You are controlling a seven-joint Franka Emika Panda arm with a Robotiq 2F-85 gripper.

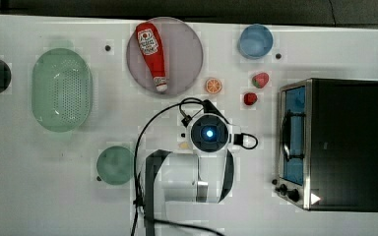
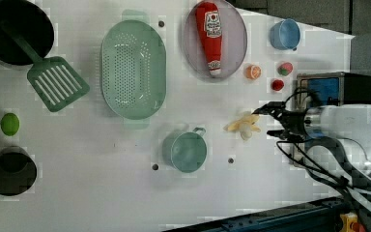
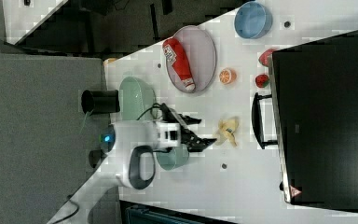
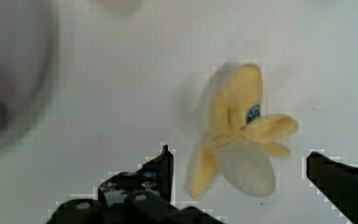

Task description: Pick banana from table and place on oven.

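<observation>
The pale yellow banana (image 4: pixel 242 140) lies on the white table (image 1: pixel 39 187) with its peel flaps splayed. In the left view the banana (image 2: pixel 244 125) sits just left of my gripper (image 2: pixel 269 121), and in the right view the banana (image 3: pixel 227 130) sits just right of my gripper (image 3: pixel 204 130). The gripper (image 4: pixel 240 158) is open, its black fingers hovering on either side of the banana, nothing held. The arm covers most of the banana (image 1: pixel 183 145) in the top view. The oven (image 1: pixel 344 142) stands at the top view's right, its black top bare.
A ketchup bottle (image 1: pixel 151 54) lies on a grey plate (image 1: pixel 187 49). An orange slice (image 1: pixel 213 85), two strawberries (image 1: pixel 250 98) and a blue bowl (image 1: pixel 256 41) sit near the oven. A green colander (image 1: pixel 61 90) and green cup (image 1: pixel 114 165) stand on the top view's left.
</observation>
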